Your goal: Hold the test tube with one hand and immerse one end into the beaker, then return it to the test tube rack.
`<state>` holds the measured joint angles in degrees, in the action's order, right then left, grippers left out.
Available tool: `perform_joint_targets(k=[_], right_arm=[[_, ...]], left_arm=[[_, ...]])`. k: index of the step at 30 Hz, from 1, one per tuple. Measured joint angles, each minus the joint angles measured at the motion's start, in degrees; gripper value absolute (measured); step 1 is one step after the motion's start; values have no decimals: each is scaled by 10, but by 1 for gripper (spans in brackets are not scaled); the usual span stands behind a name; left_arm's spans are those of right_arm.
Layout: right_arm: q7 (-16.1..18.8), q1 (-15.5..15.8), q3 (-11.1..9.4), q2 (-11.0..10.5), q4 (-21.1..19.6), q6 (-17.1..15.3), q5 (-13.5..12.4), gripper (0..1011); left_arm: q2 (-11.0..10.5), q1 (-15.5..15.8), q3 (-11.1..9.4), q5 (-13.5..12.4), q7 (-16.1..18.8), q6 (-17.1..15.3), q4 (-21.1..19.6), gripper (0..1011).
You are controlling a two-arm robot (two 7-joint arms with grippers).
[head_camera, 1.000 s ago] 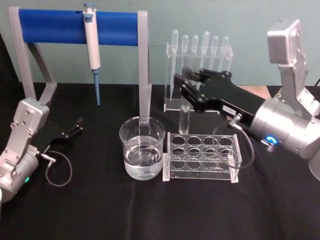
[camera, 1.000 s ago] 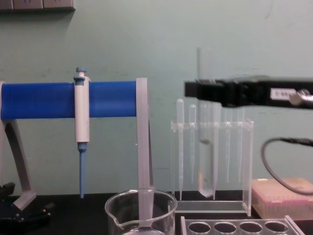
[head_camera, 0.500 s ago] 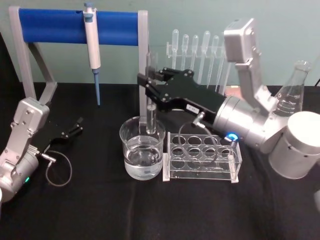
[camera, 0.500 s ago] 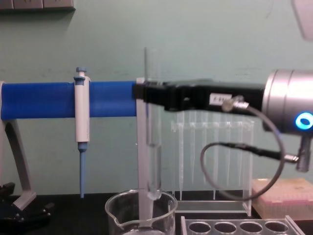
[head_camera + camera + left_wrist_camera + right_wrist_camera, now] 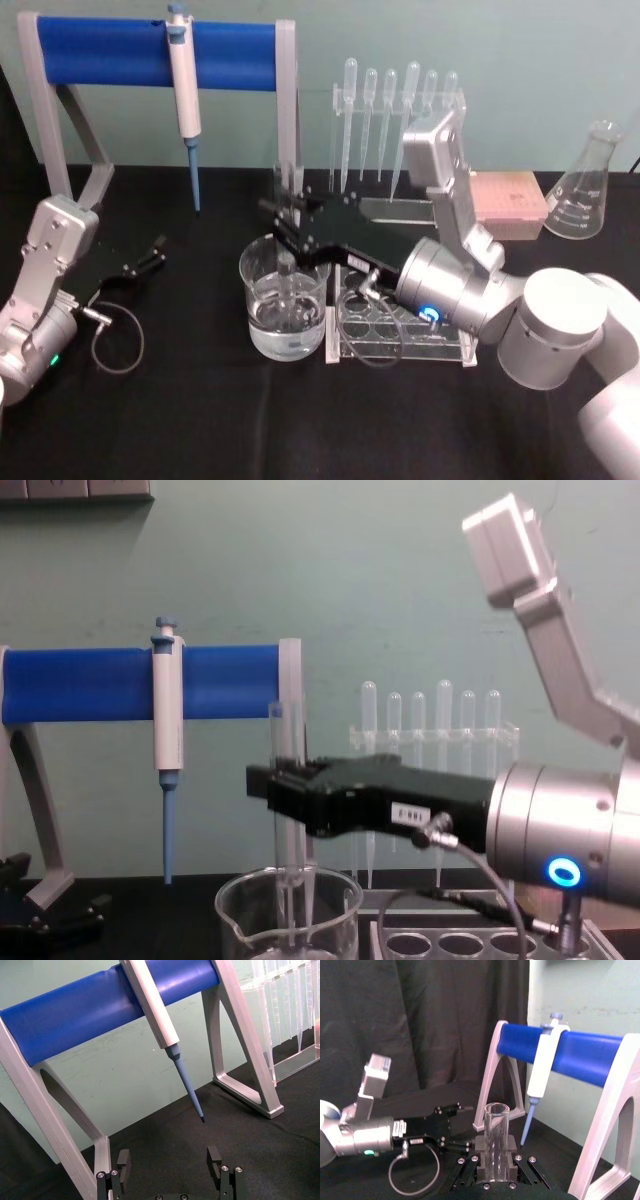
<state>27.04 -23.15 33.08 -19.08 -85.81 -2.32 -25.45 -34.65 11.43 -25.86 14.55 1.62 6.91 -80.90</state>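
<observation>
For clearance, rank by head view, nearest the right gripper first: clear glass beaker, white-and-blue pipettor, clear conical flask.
1. Clear glass beaker, directly under the right gripper.
2. White-and-blue pipettor, hanging back and left.
3. Clear conical flask, far back right.

The right gripper (image 5: 283, 222) grips the test tube (image 5: 284, 186) upright, its lower end down inside the beaker (image 5: 258, 318), which holds water. The rack (image 5: 420, 348) stands just beside the beaker. The left gripper (image 5: 152, 252) stays well apart above the black table (image 5: 200, 420).
</observation>
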Motion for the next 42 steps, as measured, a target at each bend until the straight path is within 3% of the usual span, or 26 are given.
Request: perform_joint_targets(k=[6,13,42], right_arm=[[14,4,-1,14,44,38,13,225],[24,6,-6,23,68,46,15,224],[28,9,-7,23,66,41,20,225]], left_arm=[[0,0,0,0,0,0,0,1000],[0,0,0,0,0,0,0,1000],[0,0,0,0,0,0,0,1000]])
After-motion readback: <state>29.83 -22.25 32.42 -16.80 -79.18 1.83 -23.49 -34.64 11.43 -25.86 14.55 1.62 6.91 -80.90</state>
